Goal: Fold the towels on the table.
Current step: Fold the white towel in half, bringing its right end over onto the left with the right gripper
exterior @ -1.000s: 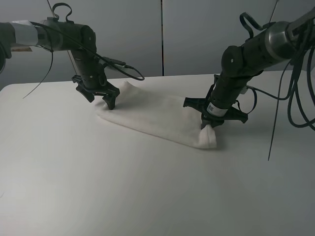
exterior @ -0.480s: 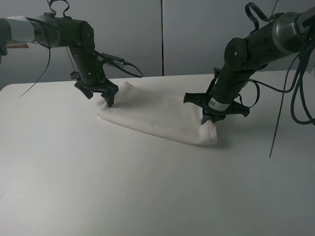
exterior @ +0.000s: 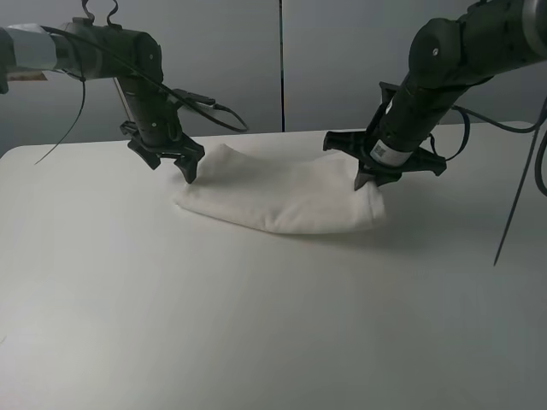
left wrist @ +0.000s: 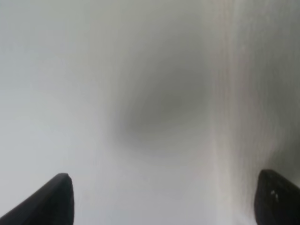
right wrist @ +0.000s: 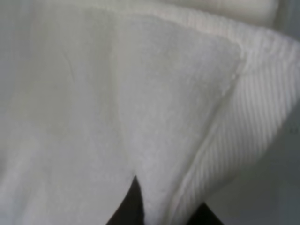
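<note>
The white towel [exterior: 282, 201] lies as a long folded strip across the far middle of the table [exterior: 256, 325]. My right gripper [exterior: 369, 181] is shut on the towel's right end and holds that end lifted off the table. In the right wrist view the towel [right wrist: 140, 93] fills the frame, and its ribbed edge is pinched at my right gripper [right wrist: 164, 213]. Just above the towel's left end, my left gripper [exterior: 173, 167] hangs open and holds nothing. The left wrist view shows my left gripper [left wrist: 164, 201] with both dark fingertips [left wrist: 54, 201] spread wide over the towel's edge [left wrist: 253, 93].
Cables [exterior: 214, 107] hang from both arms above the table's far edge. A grey panelled wall [exterior: 282, 60] stands behind the table. The rest of the tabletop shows nothing but bare white surface.
My right gripper has risen and carried the towel's right end up and toward the far side. The left gripper has lifted slightly and stays open.
</note>
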